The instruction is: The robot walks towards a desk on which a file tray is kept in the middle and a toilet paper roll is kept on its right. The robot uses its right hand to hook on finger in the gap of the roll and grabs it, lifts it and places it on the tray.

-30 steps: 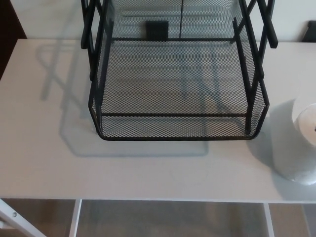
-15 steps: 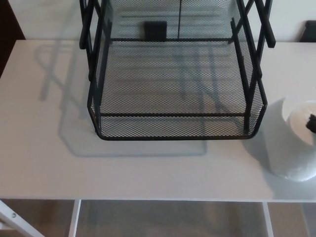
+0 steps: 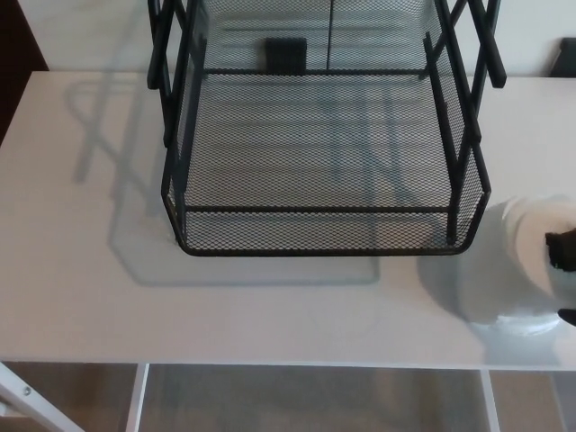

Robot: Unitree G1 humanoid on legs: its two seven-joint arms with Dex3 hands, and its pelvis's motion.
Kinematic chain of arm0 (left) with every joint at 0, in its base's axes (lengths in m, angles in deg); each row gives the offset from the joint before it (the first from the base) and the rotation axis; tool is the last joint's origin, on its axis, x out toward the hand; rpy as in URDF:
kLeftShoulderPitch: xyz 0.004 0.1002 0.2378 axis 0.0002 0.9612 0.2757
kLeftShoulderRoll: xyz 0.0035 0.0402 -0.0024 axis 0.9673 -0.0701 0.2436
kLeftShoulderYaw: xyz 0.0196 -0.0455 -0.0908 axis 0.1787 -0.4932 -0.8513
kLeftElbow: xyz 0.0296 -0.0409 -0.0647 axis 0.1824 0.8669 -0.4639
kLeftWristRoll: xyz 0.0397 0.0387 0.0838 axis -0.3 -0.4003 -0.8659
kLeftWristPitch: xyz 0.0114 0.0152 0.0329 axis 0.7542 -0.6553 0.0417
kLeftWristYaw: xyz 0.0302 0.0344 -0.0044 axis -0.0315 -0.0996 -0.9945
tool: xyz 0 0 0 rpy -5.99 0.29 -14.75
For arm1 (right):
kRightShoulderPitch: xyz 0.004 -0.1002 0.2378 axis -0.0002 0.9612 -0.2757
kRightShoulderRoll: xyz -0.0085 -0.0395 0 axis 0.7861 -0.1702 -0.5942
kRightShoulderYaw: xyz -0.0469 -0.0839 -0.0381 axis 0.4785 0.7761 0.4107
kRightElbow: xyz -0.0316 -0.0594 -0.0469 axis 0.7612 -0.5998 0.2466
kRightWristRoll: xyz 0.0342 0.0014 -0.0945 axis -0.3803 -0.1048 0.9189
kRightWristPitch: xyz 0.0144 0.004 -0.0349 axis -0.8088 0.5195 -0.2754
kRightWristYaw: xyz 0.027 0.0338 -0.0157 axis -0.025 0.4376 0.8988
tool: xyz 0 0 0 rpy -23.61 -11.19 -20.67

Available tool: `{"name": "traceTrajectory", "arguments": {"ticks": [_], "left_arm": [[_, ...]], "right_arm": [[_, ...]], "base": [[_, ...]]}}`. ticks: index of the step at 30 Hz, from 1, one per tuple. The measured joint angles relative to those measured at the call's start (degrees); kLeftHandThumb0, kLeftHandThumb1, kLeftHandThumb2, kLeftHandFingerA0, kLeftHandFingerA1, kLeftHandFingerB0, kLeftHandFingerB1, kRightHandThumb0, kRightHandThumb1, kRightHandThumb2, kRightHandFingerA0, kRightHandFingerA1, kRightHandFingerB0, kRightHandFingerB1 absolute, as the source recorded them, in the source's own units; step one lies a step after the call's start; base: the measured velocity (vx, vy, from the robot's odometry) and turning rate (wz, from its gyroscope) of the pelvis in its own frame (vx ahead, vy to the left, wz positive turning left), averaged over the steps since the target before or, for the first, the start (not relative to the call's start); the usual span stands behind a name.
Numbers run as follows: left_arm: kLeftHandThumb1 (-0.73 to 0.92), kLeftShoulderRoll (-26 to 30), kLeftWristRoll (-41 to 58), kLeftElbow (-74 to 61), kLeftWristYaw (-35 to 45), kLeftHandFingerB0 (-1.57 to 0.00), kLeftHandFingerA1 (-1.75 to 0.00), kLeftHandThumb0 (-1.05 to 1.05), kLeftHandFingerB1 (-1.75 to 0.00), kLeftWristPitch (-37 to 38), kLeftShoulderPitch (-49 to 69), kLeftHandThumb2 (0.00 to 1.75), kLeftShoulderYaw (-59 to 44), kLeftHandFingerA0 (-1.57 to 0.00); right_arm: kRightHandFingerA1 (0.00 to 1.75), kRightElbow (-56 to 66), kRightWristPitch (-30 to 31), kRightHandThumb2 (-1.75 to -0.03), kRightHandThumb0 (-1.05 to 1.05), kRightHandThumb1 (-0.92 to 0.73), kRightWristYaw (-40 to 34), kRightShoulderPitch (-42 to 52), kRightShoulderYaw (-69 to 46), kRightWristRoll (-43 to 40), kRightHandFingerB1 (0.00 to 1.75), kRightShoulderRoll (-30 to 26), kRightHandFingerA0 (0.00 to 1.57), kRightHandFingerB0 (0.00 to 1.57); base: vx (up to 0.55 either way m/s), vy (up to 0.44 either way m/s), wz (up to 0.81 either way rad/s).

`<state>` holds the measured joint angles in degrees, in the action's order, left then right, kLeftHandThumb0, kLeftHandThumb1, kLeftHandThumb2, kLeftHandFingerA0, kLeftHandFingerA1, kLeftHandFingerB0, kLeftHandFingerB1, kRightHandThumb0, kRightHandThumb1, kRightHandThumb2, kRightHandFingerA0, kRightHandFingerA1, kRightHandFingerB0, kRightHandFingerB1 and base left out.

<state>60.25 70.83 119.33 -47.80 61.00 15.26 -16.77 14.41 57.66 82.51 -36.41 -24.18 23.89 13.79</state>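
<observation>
The toilet paper roll point(image 3: 526, 265) sits at the right edge of the frame, now blurred and tipped away from the black mesh file tray point(image 3: 324, 229), where half a second ago it stood upright and sharp. Dark bits of the right hand point(image 3: 562, 256) show against its right side (too little is visible to tell whether the fingers are closed on it). I judge the roll is being hooked and starting to lift off the white desk point(image 3: 81, 270); the carry to the tray remains. The left hand is out of view.
</observation>
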Motion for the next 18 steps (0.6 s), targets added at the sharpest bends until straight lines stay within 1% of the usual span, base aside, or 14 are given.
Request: {"name": "traceTrajectory", "arguments": {"ticks": [1,3,6,7,8,9,10,12,13,14,15,16,17,18], "left_arm": [[0.85,0.0,0.0,0.2,0.0,-0.21,-0.47,-0.75,-0.33,0.0,-0.1,0.65,0.0,-0.41],[0.86,0.0,0.0,0.7,0.0,-0.22,-0.46,-0.75,-0.34,0.0,-0.3,0.66,0.1,-0.40],[0.87,0.0,-0.1,1.1,0.0,-0.21,-0.46,-0.75,-0.33,0.0,-0.4,0.66,0.2,-0.36],[0.69,0.0,-0.1,1.0,0.0,-0.13,-0.55,-0.76,-0.44,0.0,-0.3,1.02,0.3,-0.30],[0.69,0.0,-0.1,0.7,0.0,-0.14,-0.54,-0.76,-0.45,0.0,-0.1,1.01,0.4,-0.29],[0.87,0.0,-0.1,0.0,0.0,-0.22,-0.47,-0.75,-0.33,0.0,0.1,0.66,0.4,-0.40],[0.86,0.0,-0.1,-0.4,0.0,-0.24,-0.48,-0.76,-0.34,0.0,0.3,0.66,0.5,-0.40],[0.86,0.1,-0.3,-0.7,-0.1,-0.24,-0.48,-0.76,-0.34,0.0,0.4,0.66,0.8,-0.40],[0.69,0.1,-0.4,-0.6,-0.1,-0.14,-0.55,-0.77,-0.44,0.0,0.5,1.02,0.8,-0.29],[0.69,0.1,-0.4,-0.6,-0.1,-0.15,-0.53,-0.77,-0.45,0.0,0.5,1.00,0.8,-0.28],[0.69,0.1,-0.4,-0.4,-0.1,-0.15,-0.53,-0.77,-0.45,0.0,0.5,1.00,0.9,-0.28],[0.70,0.2,-0.5,-0.3,-0.1,-0.13,-0.54,-0.76,-0.44,0.0,0.5,1.02,1.0,-0.29],[0.71,0.2,-0.6,-0.1,-0.1,-0.15,-0.54,-0.77,-0.45,0.0,0.5,1.01,1.1,-0.28],[0.69,0.2,-0.6,0.0,-0.1,-0.15,-0.54,-0.77,-0.45,0.0,0.5,1.00,1.2,-0.27]], "right_arm": [[1.54,-0.6,-0.5,-0.60,-0.19,-0.49,-1.1,0.0,0.1,0.5,0.65,0.2,1.06,0.97],[1.54,-1.5,-1.6,-0.59,-0.18,-0.46,-3.0,0.0,0.2,1.4,0.67,0.6,1.10,0.99],[1.55,-2.9,-3.3,-0.62,-0.20,-0.49,-5.7,0.0,0.2,2.3,0.68,0.9,1.08,0.99],[1.53,-3.6,-4.3,-0.63,-0.20,-0.50,-7.0,0.1,0.2,2.8,0.68,1.1,1.08,0.99],[1.51,-4.0,-5.0,-0.65,-0.20,-0.51,-7.8,0.1,0.2,3.2,0.65,1.1,1.09,1.00],[1.53,-4.4,-5.9,-0.68,-0.18,-0.50,-8.9,0.3,0.2,3.7,0.67,1.2,1.07,1.00],[1.52,-4.6,-6.5,-0.65,-0.21,-0.52,-9.5,0.5,0.0,4.0,0.67,1.2,1.06,0.97],[1.52,-3.7,-7.3,-0.65,-0.21,-0.52,-10.1,1.4,-1.0,4.3,0.67,1.1,1.06,0.97],[1.56,-2.7,-7.4,-0.64,-0.18,-0.53,-9.9,1.8,-1.8,4.4,0.65,1.0,1.06,0.95],[1.30,-1.6,-7.4,-0.91,-0.14,-0.39,-9.5,2.1,-2.6,4.2,0.82,0.8,1.30,0.90],[1.30,-0.7,-7.5,-0.91,-0.14,-0.39,-8.9,2.4,-3.9,3.8,0.82,0.5,1.30,0.90],[1.45,0.2,-7.7,-0.72,-0.14,-0.51,-8.3,2.4,-5.8,3.3,0.66,0.2,1.13,0.98],[1.49,0.9,-7.7,-0.70,-0.13,-0.51,-7.8,2.4,-7.5,2.7,0.66,-0.1,1.10,0.97],[1.31,1.5,-7.8,-0.70,-0.13,-0.54,-7.3,2.4,-8.9,2.2,0.64,-0.4,1.12,0.96]], "base": [[0.00,0.000,0.00],[0.00,0.000,0.00],[0.00,0.000,0.00],[0.00,0.000,0.00],[0.00,0.000,0.00],[0.00,0.000,0.00],[0.00,0.000,0.00],[0.00,0.000,0.00],[0.00,0.000,0.00],[0.00,0.000,0.00],[0.00,0.000,0.00],[0.00,0.000,0.00],[0.00,0.000,0.00],[0.00,0.000,0.00]]}}
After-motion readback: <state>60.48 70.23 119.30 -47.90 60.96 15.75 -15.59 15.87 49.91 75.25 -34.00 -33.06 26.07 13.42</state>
